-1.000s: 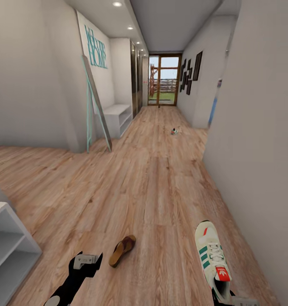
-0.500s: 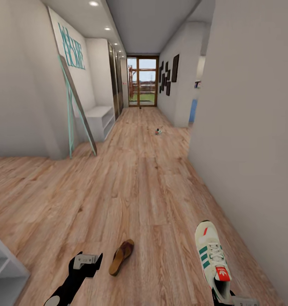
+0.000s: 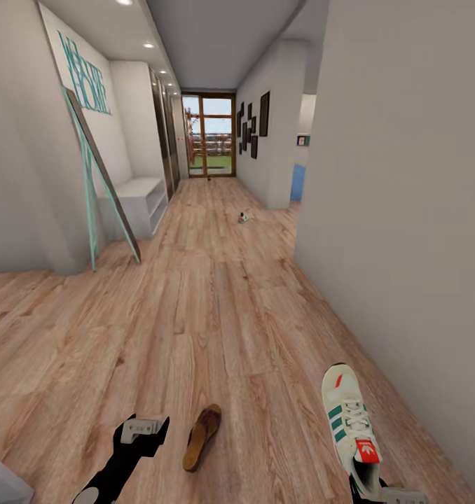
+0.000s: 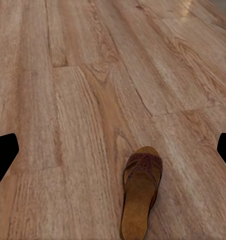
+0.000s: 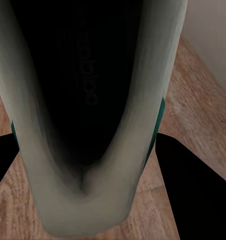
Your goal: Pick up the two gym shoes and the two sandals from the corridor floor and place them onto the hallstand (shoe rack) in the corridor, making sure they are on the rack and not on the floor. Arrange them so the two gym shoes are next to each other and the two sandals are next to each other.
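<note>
White gym shoe (image 3: 349, 428) pinched at heel by right fingers (image 3: 369, 490); left fingers (image 3: 145, 428) spread beside floor-bound sandal (image 3: 201, 436). View swung rightward; pale rack nearly gone at left, second shoe (image 3: 243, 218) far ahead

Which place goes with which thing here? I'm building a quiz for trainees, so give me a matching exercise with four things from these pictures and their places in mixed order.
Things:
1. sneaker
2. sandal
3. far shoe
4. white bench

Places:
A. on the floor between the two arms, sole down
B. against the left wall, beside a leaning mirror
C. small, well down the corridor on the floor
D. at the right gripper, heel toward the robot

Pairs: 1-D, 2-A, 3-C, 4-B
</note>
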